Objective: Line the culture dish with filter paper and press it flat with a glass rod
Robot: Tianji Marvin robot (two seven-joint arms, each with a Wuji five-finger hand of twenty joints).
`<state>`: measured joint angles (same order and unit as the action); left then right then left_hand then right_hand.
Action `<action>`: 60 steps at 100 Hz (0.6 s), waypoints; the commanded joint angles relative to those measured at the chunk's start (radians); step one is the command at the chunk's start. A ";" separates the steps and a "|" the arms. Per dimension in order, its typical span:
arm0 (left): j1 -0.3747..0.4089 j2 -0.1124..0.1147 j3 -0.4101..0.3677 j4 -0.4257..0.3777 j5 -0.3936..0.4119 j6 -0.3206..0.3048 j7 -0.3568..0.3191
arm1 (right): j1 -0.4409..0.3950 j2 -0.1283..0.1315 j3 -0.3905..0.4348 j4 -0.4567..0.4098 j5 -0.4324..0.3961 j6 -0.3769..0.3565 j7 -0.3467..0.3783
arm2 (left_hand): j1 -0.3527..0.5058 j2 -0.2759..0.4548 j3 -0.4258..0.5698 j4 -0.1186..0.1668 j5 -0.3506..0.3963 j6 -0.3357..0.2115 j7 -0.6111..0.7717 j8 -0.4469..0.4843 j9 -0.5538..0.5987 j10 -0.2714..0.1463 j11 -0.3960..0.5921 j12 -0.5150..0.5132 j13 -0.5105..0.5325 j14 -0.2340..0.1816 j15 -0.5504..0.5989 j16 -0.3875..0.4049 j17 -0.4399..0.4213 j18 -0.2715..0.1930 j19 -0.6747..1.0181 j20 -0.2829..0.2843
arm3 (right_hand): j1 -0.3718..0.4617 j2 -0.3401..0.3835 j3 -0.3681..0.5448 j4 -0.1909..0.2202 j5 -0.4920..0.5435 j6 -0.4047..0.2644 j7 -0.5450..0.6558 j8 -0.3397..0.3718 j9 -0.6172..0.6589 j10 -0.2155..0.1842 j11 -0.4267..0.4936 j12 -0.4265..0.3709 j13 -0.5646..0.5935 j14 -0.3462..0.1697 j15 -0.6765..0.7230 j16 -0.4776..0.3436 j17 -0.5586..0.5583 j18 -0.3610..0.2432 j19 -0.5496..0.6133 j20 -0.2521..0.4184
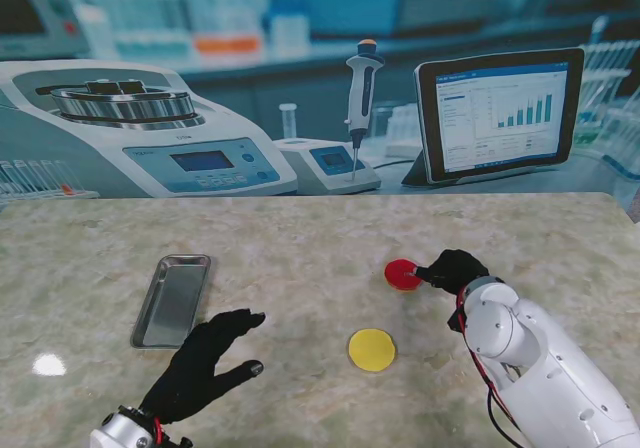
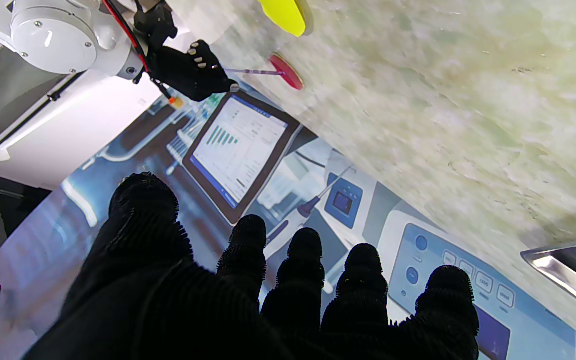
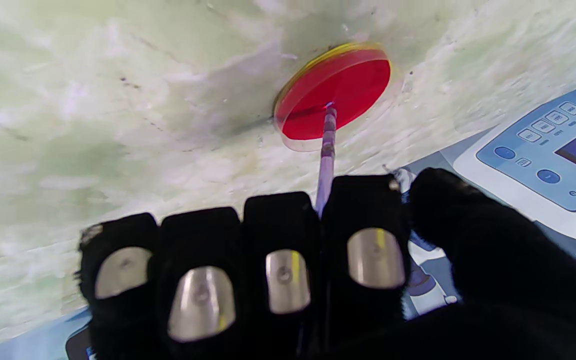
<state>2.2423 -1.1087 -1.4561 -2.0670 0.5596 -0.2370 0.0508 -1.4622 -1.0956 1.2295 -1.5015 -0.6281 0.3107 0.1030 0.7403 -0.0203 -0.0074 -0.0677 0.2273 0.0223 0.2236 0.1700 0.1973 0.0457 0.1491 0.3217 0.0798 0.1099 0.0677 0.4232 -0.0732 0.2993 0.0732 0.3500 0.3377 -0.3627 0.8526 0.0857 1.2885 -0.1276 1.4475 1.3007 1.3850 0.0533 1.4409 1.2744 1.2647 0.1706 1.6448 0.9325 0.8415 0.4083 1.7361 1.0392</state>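
Rod tip on the red paper in the dish, pressing under way

The right hand point(image 3: 288, 270) has its fingers curled round the glass rod point(image 3: 327, 150), whose tip rests on the red paper inside the dish point(image 3: 335, 92); the paper looks laid in, flattening seems unfinished. The left hand point(image 1: 205, 363) hovers spread and empty near the tray point(image 1: 172, 300). 1 yellow disc point(image 1: 371, 349) lies apart

red dish point(image 1: 403, 274), yellow disc point(image 1: 372, 349), black hands point(image 1: 200, 363)
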 commanded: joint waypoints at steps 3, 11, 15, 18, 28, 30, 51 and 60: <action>0.008 -0.002 -0.002 -0.006 -0.005 -0.003 -0.002 | -0.025 0.003 0.007 -0.011 -0.009 0.012 0.002 | -0.007 0.038 -0.024 0.026 -0.012 0.002 -0.010 -0.005 -0.037 -0.014 -0.021 -0.002 -0.031 -0.032 -0.012 -0.013 -0.004 -0.029 -0.042 -0.042 | 0.007 0.010 0.005 0.003 0.063 0.037 0.061 -0.005 0.054 -0.029 0.055 0.019 0.041 -0.040 0.098 0.028 0.042 0.011 0.170 -0.020; 0.009 -0.002 -0.003 -0.006 -0.005 -0.005 -0.001 | -0.035 0.003 0.014 -0.019 -0.017 0.019 0.001 | -0.008 0.038 -0.024 0.026 -0.012 0.002 -0.010 -0.006 -0.038 -0.013 -0.021 -0.002 -0.030 -0.031 -0.012 -0.013 -0.004 -0.029 -0.042 -0.042 | 0.008 0.010 0.004 0.005 0.063 0.036 0.061 -0.004 0.054 -0.031 0.057 0.018 0.041 -0.041 0.100 0.030 0.047 0.009 0.174 -0.025; 0.009 -0.002 -0.003 -0.006 -0.005 -0.006 -0.002 | -0.039 0.004 0.017 -0.022 -0.022 0.022 0.001 | -0.008 0.039 -0.024 0.026 -0.012 0.002 -0.010 -0.006 -0.039 -0.012 -0.021 -0.003 -0.030 -0.031 -0.012 -0.013 -0.004 -0.029 -0.042 -0.043 | 0.008 0.009 0.004 0.005 0.063 0.037 0.061 -0.004 0.054 -0.031 0.058 0.018 0.041 -0.042 0.102 0.031 0.050 0.009 0.176 -0.026; 0.009 -0.002 -0.003 -0.006 -0.005 -0.006 -0.002 | -0.041 0.004 0.019 -0.024 -0.026 0.023 0.002 | -0.008 0.040 -0.024 0.026 -0.012 0.002 -0.010 -0.006 -0.038 -0.014 -0.021 -0.003 -0.030 -0.032 -0.012 -0.013 -0.004 -0.029 -0.042 -0.043 | 0.007 0.011 0.003 0.006 0.063 0.036 0.061 -0.003 0.054 -0.033 0.058 0.017 0.041 -0.042 0.102 0.032 0.051 0.008 0.177 -0.029; 0.009 -0.002 -0.003 -0.007 -0.007 -0.008 -0.003 | -0.046 0.003 0.024 -0.031 -0.028 0.024 -0.002 | -0.008 0.040 -0.024 0.026 -0.012 0.003 -0.010 -0.006 -0.037 -0.015 -0.021 -0.003 -0.031 -0.032 -0.012 -0.013 -0.004 -0.029 -0.042 -0.043 | 0.008 0.010 0.003 0.006 0.063 0.035 0.061 -0.002 0.054 -0.032 0.059 0.016 0.041 -0.043 0.102 0.033 0.053 0.007 0.179 -0.033; 0.009 -0.002 -0.003 -0.007 -0.007 -0.008 -0.003 | -0.047 0.003 0.025 -0.032 -0.027 0.023 -0.004 | -0.009 0.040 -0.024 0.026 -0.012 0.003 -0.010 -0.006 -0.038 -0.014 -0.021 -0.003 -0.030 -0.031 -0.012 -0.013 -0.004 -0.029 -0.042 -0.043 | 0.008 0.009 0.003 0.006 0.063 0.035 0.061 -0.002 0.054 -0.032 0.059 0.016 0.041 -0.044 0.102 0.033 0.052 0.007 0.179 -0.034; 0.012 -0.002 -0.009 -0.011 -0.008 -0.010 -0.005 | -0.054 -0.004 0.027 -0.057 -0.012 -0.003 -0.032 | -0.010 0.040 -0.025 0.026 -0.013 0.001 -0.011 -0.006 -0.039 -0.013 -0.023 -0.003 -0.031 -0.033 -0.013 -0.013 -0.004 -0.030 -0.043 -0.044 | 0.006 0.009 0.003 0.007 0.063 0.036 0.060 -0.002 0.053 -0.032 0.059 0.015 0.041 -0.044 0.101 0.035 0.052 0.006 0.182 -0.040; 0.014 -0.003 -0.009 -0.011 -0.009 -0.010 -0.005 | -0.052 -0.005 0.020 -0.062 -0.004 -0.013 -0.034 | -0.009 0.040 -0.024 0.026 -0.014 0.003 -0.011 -0.006 -0.039 -0.013 -0.024 -0.003 -0.031 -0.033 -0.013 -0.013 -0.004 -0.029 -0.043 -0.045 | 0.007 0.010 0.003 0.007 0.063 0.036 0.060 -0.001 0.053 -0.032 0.059 0.014 0.041 -0.044 0.101 0.035 0.052 0.006 0.182 -0.042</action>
<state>2.2473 -1.1094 -1.4655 -2.0712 0.5527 -0.2450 0.0496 -1.5107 -1.0938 1.2596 -1.5492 -0.6380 0.3046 0.0661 0.7403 -0.0192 -0.0074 -0.0677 0.2273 0.0223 0.2236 0.1700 0.1973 0.0457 0.1491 0.3217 0.0798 0.1099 0.0677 0.4232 -0.0732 0.2992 0.0732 0.3477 0.3377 -0.3627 0.8526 0.0857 1.2885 -0.1307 1.4494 1.3007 1.3852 0.0504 1.4447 1.2744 1.2648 0.1683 1.6548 0.9351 0.8633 0.4083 1.7449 1.0246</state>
